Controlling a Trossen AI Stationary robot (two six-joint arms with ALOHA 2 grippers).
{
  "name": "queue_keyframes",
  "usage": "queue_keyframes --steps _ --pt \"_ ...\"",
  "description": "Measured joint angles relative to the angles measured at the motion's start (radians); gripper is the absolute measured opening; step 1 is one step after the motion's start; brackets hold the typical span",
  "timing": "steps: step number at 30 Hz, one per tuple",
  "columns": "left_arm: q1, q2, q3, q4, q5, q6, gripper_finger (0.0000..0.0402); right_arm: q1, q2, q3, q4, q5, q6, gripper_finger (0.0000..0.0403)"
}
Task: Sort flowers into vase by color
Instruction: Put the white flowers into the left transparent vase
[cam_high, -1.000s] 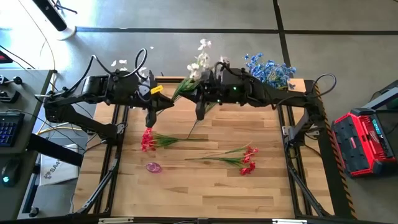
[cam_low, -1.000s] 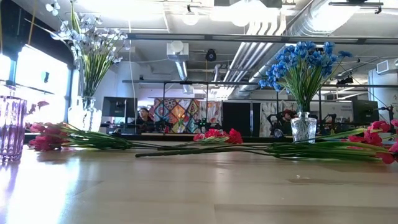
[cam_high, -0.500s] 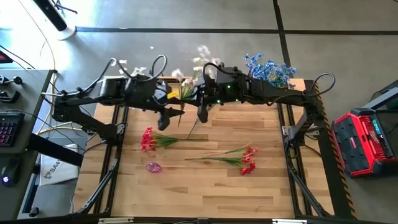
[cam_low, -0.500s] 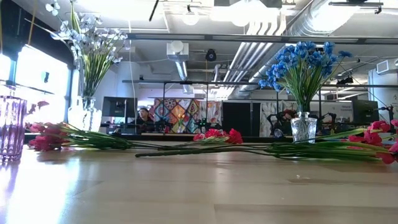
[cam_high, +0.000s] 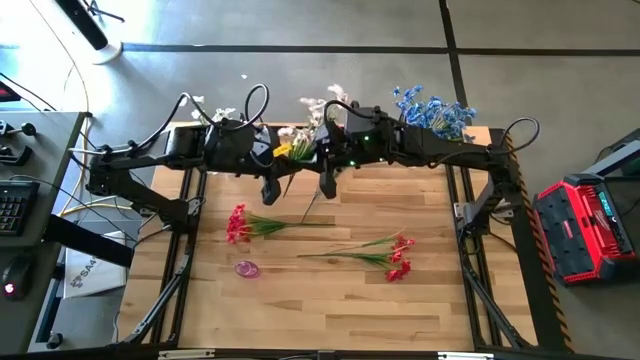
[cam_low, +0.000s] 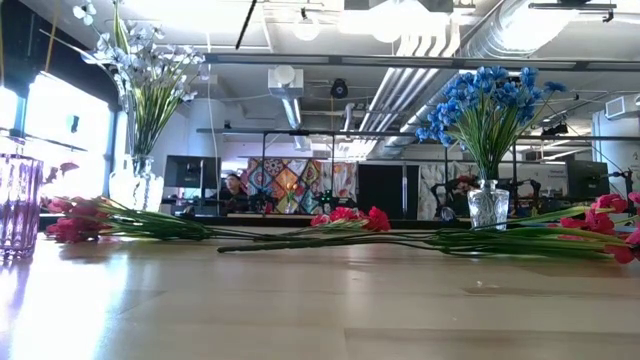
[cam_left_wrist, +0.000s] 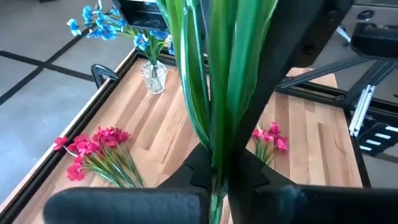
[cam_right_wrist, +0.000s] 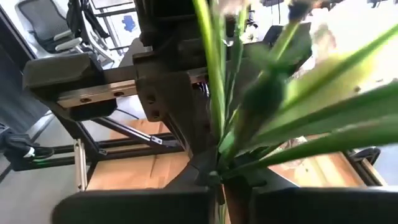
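The left claw (cam_high: 268, 197), which a second ago hangs over the red flowers (cam_high: 237, 224) at the table's left, now sits further right, just beside the right claw (cam_high: 325, 188). It opens on the way and is now closed on the green stems of the white sprig (cam_high: 312, 112) that the right claw also grips. The left wrist view shows those stems (cam_left_wrist: 214, 93) pinched between its fingers. The sprig's blossoms sit a little lower and more to the left than before, tilted toward the left arm.
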Motion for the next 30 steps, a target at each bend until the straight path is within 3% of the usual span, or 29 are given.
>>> queue_keyframes --steps 4,11,14,20,26,30 --pt "-0.002 -0.024 0.0 -0.034 -0.081 -0.017 0.0005 -0.015 -0.025 -0.001 -0.004 0.017 -0.006 0.0052" --pt "0.0 -0.174 -0.001 -0.136 -0.397 -0.054 0.0002 -0.064 -0.139 0.002 -0.129 0.146 0.094 0.0134" --pt "0.0 -0.265 -0.001 -0.142 -0.521 -0.049 0.0001 -0.073 -0.153 0.0 -0.186 0.169 0.097 0.0145" --pt "0.002 -0.429 0.0 -0.1 -0.818 0.113 0.0001 -0.079 -0.146 -0.013 -0.209 0.175 0.096 0.0142" --pt "0.071 -0.512 0.0 -0.028 -0.839 0.299 0.0001 -0.082 -0.13 -0.045 -0.195 0.172 0.098 0.0138" --pt "0.123 -0.529 -0.031 0.025 -0.837 0.334 0.0 -0.086 -0.121 -0.045 -0.176 0.16 0.098 0.0138"
